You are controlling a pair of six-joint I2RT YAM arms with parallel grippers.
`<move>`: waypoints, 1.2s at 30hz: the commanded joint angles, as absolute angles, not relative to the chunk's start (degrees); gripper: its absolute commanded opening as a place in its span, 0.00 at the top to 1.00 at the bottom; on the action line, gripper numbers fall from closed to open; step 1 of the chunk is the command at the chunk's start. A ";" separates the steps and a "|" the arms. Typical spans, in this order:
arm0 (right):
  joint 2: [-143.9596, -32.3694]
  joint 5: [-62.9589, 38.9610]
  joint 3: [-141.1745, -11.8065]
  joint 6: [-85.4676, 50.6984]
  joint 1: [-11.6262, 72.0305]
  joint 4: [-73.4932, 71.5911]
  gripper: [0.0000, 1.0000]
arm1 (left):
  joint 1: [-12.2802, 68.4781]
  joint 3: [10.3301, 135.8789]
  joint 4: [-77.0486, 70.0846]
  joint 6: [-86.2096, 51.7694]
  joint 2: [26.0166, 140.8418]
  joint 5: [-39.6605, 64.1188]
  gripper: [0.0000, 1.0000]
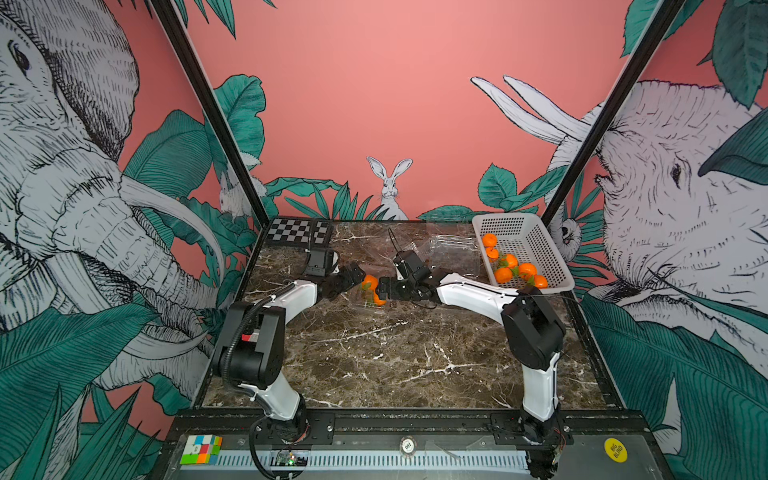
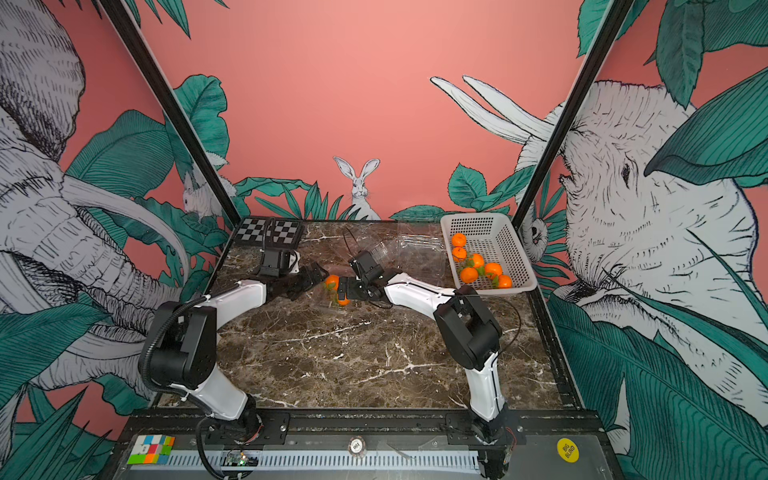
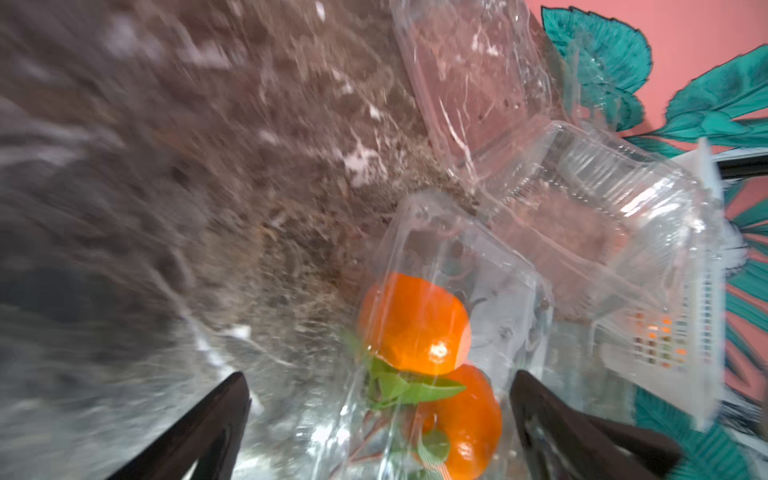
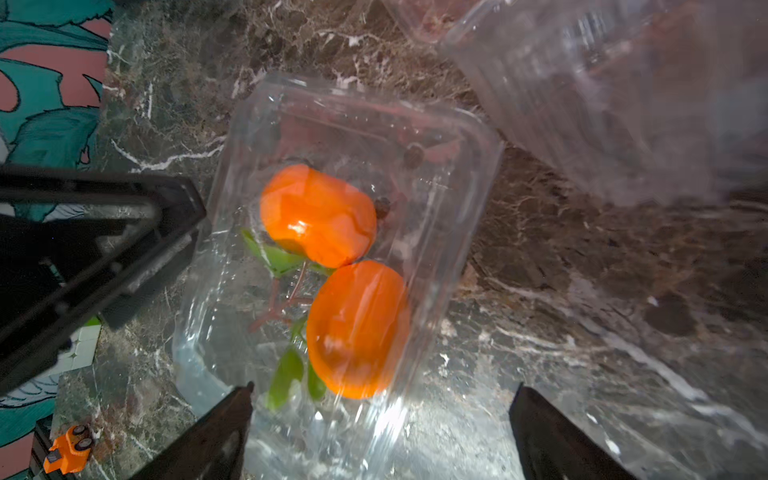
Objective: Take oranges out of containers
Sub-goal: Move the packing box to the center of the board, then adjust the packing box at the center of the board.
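Left gripper [image 3: 379, 376] and right gripper [image 4: 384, 386], jaws spread wide and holding nothing, face each other across a clear container [image 1: 370, 293] at mid-table. Both arms reach low and inward with elbows bent. Two oranges [image 4: 318, 216] lie inside the container; six more sit in the white basket [image 1: 536, 245].

The left arm [image 1: 297, 293] and right arm [image 1: 473, 297] are showing white shells with black joint housings. A ribbed black conduit [image 1: 225, 361] is looping along the left; the left end effector [image 3: 380, 376] and right end effector [image 4: 384, 387] are showing black fingers.
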State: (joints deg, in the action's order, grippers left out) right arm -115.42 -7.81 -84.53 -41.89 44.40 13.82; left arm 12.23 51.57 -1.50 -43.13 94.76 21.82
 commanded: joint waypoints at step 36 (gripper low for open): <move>-111.10 -9.81 -93.22 -40.28 40.90 16.80 0.02 | 7.79 52.91 20.60 -36.41 77.08 12.28 0.01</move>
